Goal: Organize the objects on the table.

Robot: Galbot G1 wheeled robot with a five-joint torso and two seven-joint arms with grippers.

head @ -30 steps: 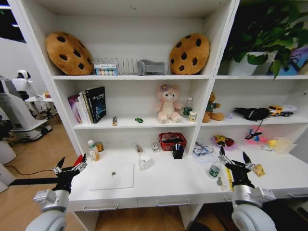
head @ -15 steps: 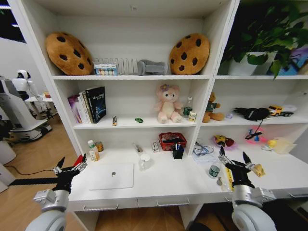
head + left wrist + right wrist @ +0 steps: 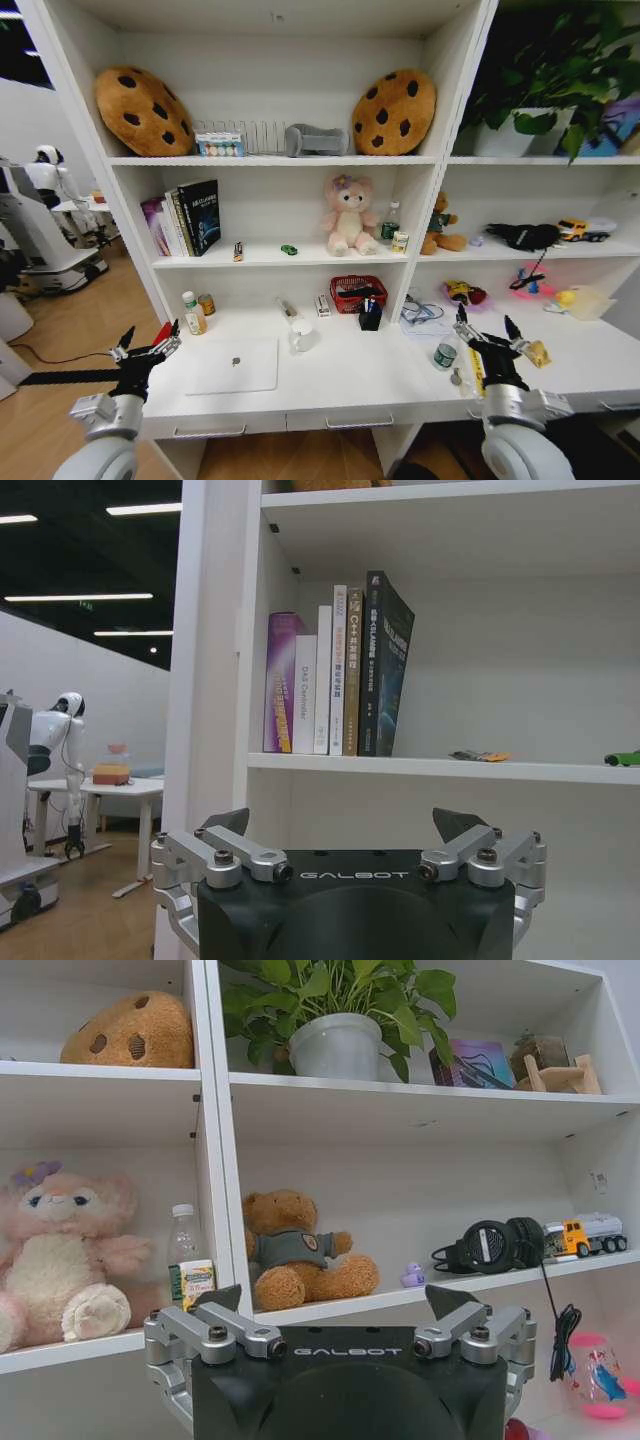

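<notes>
Grippers frame the head view: the left gripper (image 3: 146, 350) is raised off the left end of the table (image 3: 340, 385), its fingers spread wide and holding nothing, while the right gripper (image 3: 487, 335) stands over the desk's right part, likewise spread wide and empty. On the desktop the silver laptop (image 3: 233, 365) lies closed near the left gripper, with the white mug (image 3: 301, 335) just beside its far right corner. The green-labelled can (image 3: 445, 353) stands just left of the right gripper and the yellow packet (image 3: 538, 352) just to its right. The tiny green toy car (image 3: 289, 249) sits on the shelf above, left of the pink plush bear (image 3: 349, 214). From the left wrist view, the left gripper (image 3: 350, 832) points level toward the shelf of books (image 3: 340, 670), both fingertips apart with open air between them, and the toy car (image 3: 621, 758) shows at the shelf's far edge. From the right wrist view, the right gripper (image 3: 338, 1307) likewise points level at the shelves, its fingers parted and gripping nothing, before the brown bear (image 3: 295, 1250) and a water bottle (image 3: 188, 1265).
</notes>
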